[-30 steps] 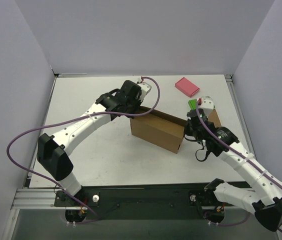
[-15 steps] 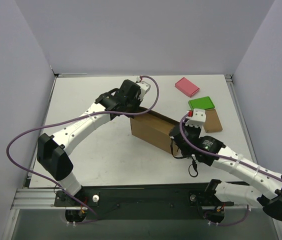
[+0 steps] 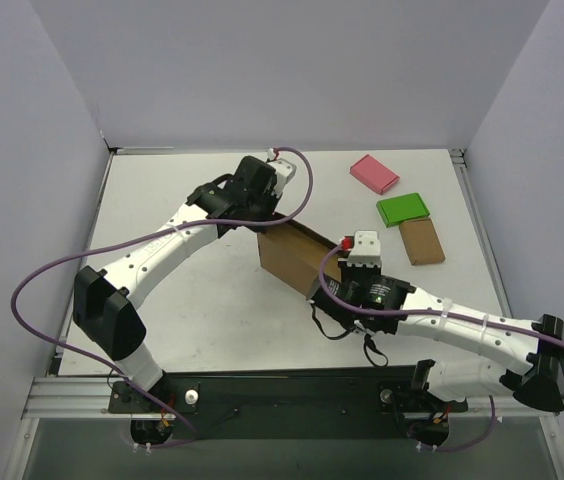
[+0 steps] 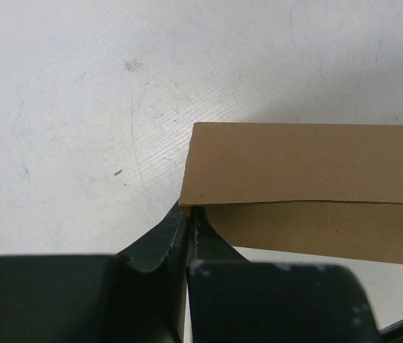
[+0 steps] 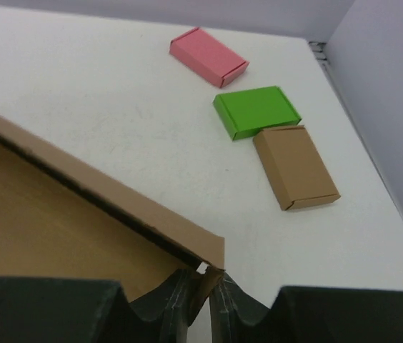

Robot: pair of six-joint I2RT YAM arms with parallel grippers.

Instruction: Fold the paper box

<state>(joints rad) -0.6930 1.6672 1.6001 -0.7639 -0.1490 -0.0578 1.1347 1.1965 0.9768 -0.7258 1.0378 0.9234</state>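
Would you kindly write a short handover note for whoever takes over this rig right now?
Left gripper: shut on the paper box at its far-left corner.
Right gripper: opening around a wall end at the box's near-right corner.
Box: middle of the table, partly formed, top open.
Done: walls raised.
Left: fold in the remaining flaps and close it.

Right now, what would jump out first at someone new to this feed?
The brown paper box, partly folded mid-table, is pinched at one end: left hand on the far corner, right hand opening at the near one. Beyond it on the right lie a pink block, green block and brown block.
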